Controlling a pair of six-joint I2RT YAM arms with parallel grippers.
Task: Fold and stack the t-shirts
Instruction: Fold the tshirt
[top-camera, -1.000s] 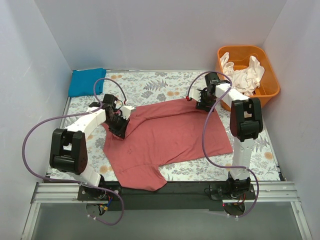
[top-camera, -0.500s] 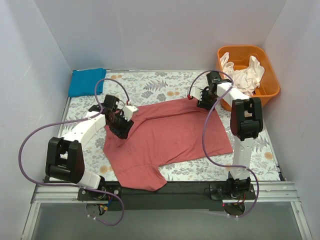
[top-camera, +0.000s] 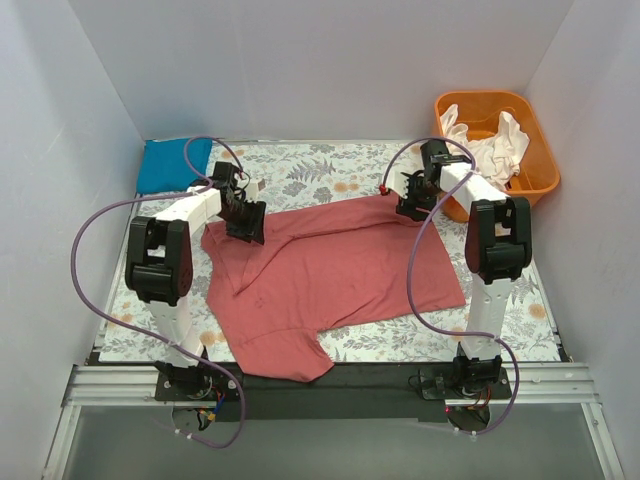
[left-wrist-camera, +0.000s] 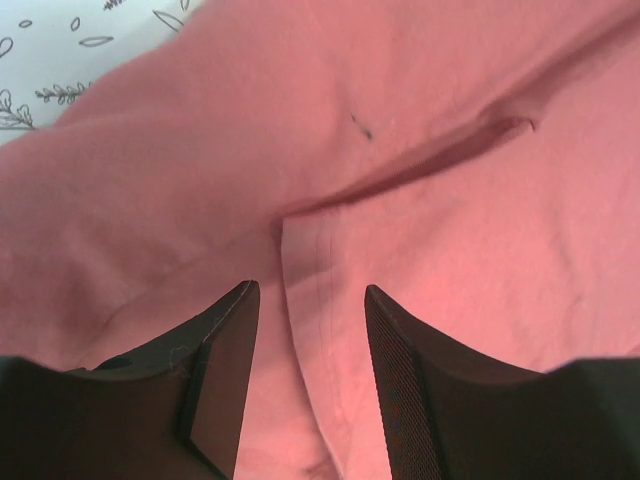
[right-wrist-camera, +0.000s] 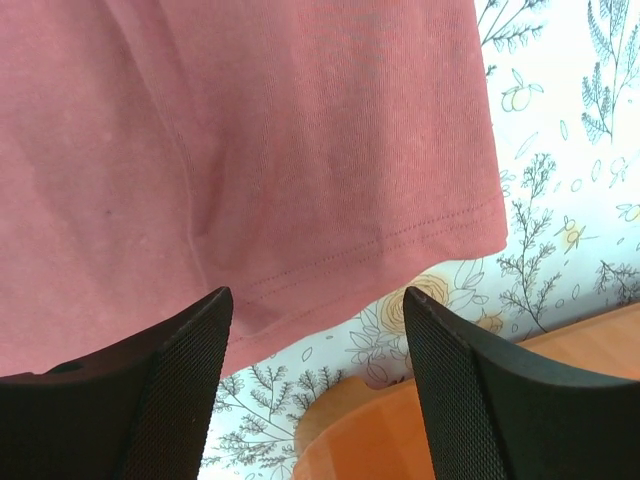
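A red t-shirt (top-camera: 335, 272) lies spread on the flowered table, with a sleeve hanging toward the near edge. My left gripper (top-camera: 246, 216) is open and low over the shirt's back-left part. In the left wrist view (left-wrist-camera: 310, 290) a folded hem edge of the shirt (left-wrist-camera: 420, 230) runs between its fingers (left-wrist-camera: 222, 350). My right gripper (top-camera: 411, 201) is open above the shirt's back-right corner. In the right wrist view (right-wrist-camera: 318, 292) the stitched hem (right-wrist-camera: 330, 250) lies between the wide-spread fingers (right-wrist-camera: 455, 370). A folded blue shirt (top-camera: 170, 163) lies at the back left.
An orange basket (top-camera: 535, 175) holding white shirts (top-camera: 490, 145) stands at the back right, and its rim (right-wrist-camera: 460, 425) is just beside my right gripper. White walls close in the table on three sides. Purple cables loop from both arms.
My left arm has swung toward the back, and its gripper moved back along the shirt's left side. The shirt's back-left edge now lies further left. My right gripper stayed almost still.
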